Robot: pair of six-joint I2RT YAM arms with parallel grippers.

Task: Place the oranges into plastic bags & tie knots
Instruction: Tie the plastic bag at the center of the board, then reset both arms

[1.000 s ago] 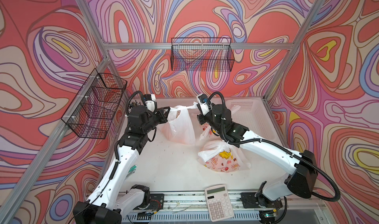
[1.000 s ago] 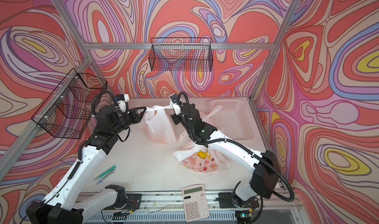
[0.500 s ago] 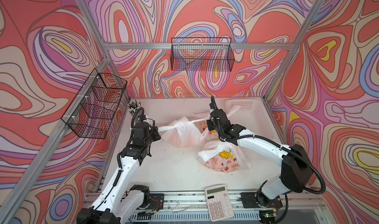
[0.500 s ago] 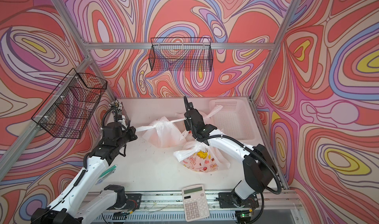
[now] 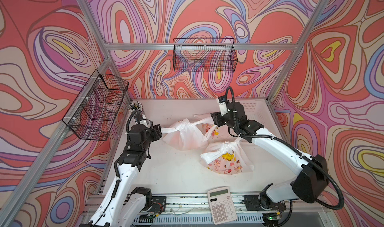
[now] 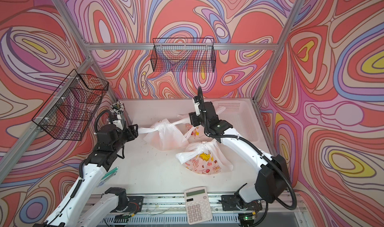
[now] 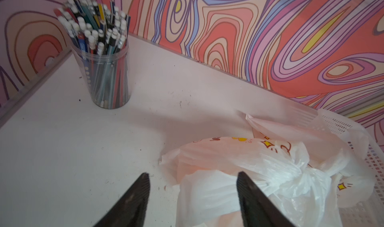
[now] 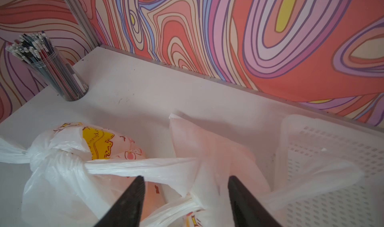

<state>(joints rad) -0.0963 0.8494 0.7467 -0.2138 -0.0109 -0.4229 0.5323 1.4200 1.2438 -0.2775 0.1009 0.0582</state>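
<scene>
Your left gripper [image 7: 191, 194] is wide open w/ nothing in it. Your right gripper [image 8: 185, 196] is wide open & empty too. They sit on 2 sides of the middle bag [image 5: 185, 136], each near one handle end, prob bc a knot [image 5: 184, 125] gets tight when you pull both ways. That knot looks done. The oranges [image 5: 186, 141] are inside, just a soft orange glow thru the plastic. A printed bag [image 5: 226, 161] sits tied in front, w/ the white basket [image 5: 255, 111] behind.

The left arm [image 5: 124, 174] and right arm [image 5: 276, 149] are clad in white shells with black joints; black ribbed hoses [image 5: 340, 193] are looped alongside. Black tapered fingers [image 7: 133, 201] are fitted to the left gripper [image 7: 192, 174].
</scene>
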